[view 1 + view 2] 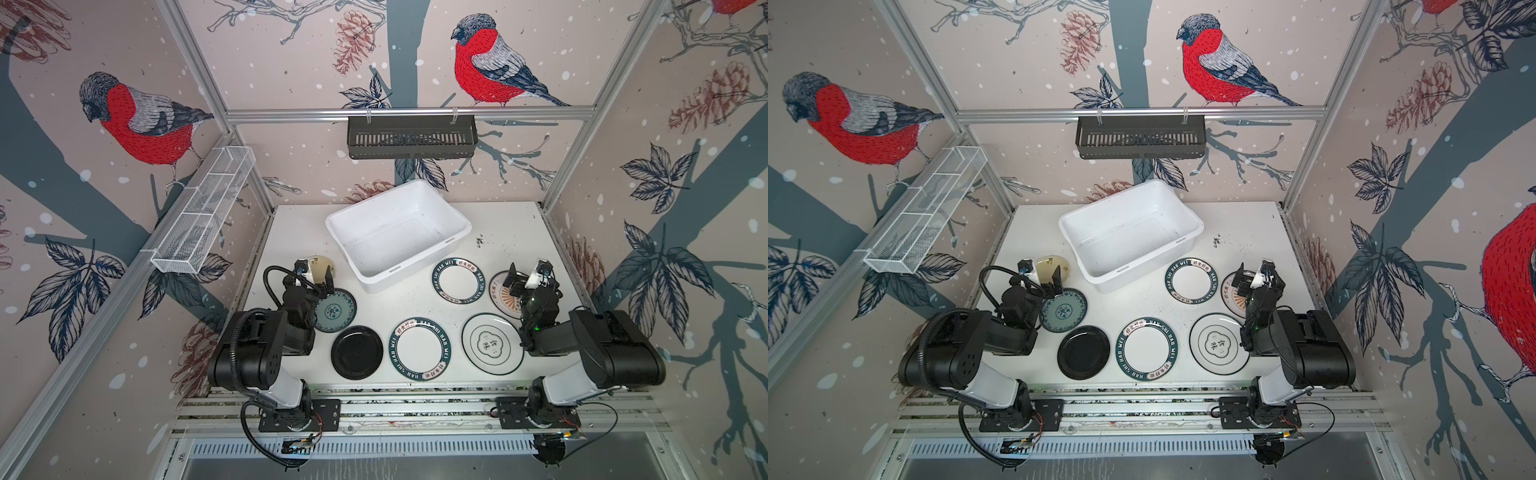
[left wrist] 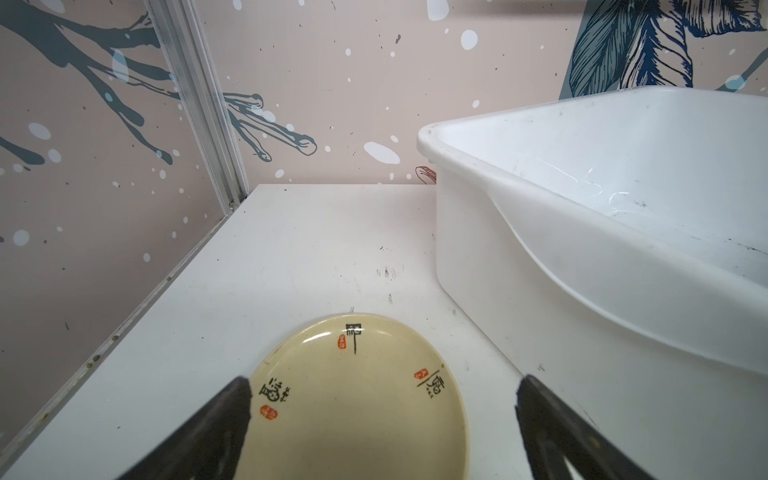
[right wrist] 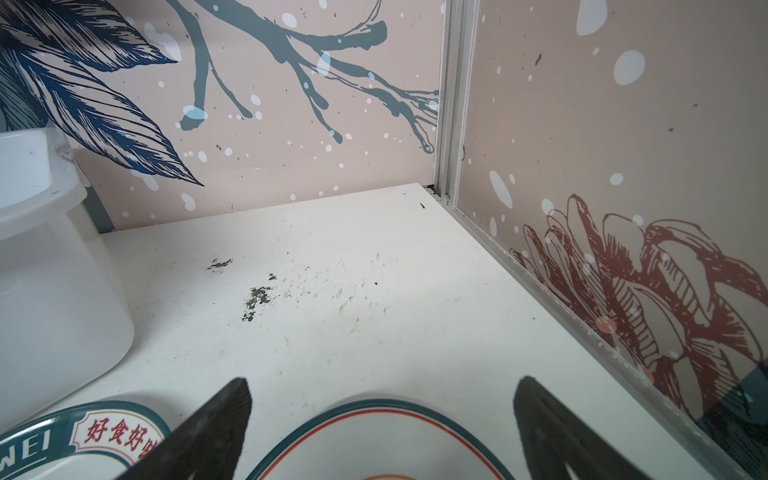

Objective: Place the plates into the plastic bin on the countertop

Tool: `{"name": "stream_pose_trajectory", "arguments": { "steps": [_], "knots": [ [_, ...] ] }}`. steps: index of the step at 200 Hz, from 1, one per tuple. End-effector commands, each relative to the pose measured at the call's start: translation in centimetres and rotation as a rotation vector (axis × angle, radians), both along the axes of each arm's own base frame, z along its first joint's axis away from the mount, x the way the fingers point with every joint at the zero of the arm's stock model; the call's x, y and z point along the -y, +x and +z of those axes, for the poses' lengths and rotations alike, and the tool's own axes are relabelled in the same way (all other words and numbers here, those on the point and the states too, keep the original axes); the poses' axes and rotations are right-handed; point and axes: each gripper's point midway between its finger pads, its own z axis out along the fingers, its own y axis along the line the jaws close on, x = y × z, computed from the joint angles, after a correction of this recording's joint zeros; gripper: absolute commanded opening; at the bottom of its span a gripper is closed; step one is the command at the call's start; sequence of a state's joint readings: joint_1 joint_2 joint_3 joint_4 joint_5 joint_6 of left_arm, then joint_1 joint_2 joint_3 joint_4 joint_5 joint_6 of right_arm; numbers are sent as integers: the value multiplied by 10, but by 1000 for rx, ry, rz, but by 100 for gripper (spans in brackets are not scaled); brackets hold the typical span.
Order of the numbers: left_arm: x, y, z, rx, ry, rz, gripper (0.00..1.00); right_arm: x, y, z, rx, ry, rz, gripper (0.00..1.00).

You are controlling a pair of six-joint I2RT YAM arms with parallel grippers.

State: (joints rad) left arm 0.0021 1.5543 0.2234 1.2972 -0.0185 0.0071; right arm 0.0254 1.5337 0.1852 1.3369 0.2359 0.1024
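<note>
Near the left edge of the countertop [image 1: 511, 232], the pale yellow plate [image 1: 320, 263] is half hidden in both top views behind the left gripper [image 1: 316, 273]. Its jaws stand wide apart with nothing between them. The left wrist view cuts the plate off at its lower border, and the gripper is not touching it. Close to the right edge, the orange-sunburst plate [image 1: 497, 299] is mostly covered by the right gripper [image 1: 526, 272] and the right arm [image 1: 552, 332] — jaws likewise spread, empty. From the right wrist only that plate's teal-and-red rim shows, plus a sliver of orange at the border. The same arm covers the right rim of the emblem plate [image 1: 490, 344], and the left arm [image 1: 291, 328] overlaps the teal floral plate [image 1: 337, 311].

Fully visible along the front edge lie the glossy black plate [image 1: 356, 352] and the front lettered plate [image 1: 419, 350]. The back lettered plate [image 1: 458, 282] lies just beside the plastic bin [image 1: 395, 245], between it and the sunburst one. The bin sits askew toward the back edge, cut off in both wrist views, and every plate lies outside it. Dark scuffs [image 1: 480, 240] mark the surface to its right. A black slotted basket [image 1: 411, 137] hangs above the back edge — a white wire-mesh basket [image 1: 203, 212] above the left.
</note>
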Motion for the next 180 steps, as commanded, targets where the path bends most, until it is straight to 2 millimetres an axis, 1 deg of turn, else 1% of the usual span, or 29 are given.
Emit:
{"name": "stream_pose_trajectory", "arguments": {
  "steps": [1, 22, 42, 72, 110, 130, 151, 164, 180],
  "knots": [
    [0, 2, 6, 22, -9, -6, 99, -1, 1, 3, 12, -5, 3, 99],
    [8, -1, 6, 29, 2, -49, 99, -1, 1, 3, 11, -5, 4, 99],
    [8, -2, 8, 37, 4, -55, 99, -1, 2, 3, 9, -5, 3, 99],
    [11, -5, 24, 56, -3, -83, 99, -1, 2, 3, 11, -4, 5, 99],
    [15, -3, 34, 41, -1, -108, 99, 1, 1, 4, 9, -8, -14, 99],
    [14, 2, 35, 4, -9, -102, 99, 4, 4, 9, 2, -5, -42, 99],
    [12, 6, 32, -45, -22, -110, 99, 5, 8, 13, -20, -11, -59, 99],
    [12, 9, 31, -79, -38, -124, 99, 7, 9, 21, -25, -20, -89, 99],
    [10, 16, 29, -146, -50, -123, 99, 2, 12, 31, -36, -44, -99, 99]
  ]
}}
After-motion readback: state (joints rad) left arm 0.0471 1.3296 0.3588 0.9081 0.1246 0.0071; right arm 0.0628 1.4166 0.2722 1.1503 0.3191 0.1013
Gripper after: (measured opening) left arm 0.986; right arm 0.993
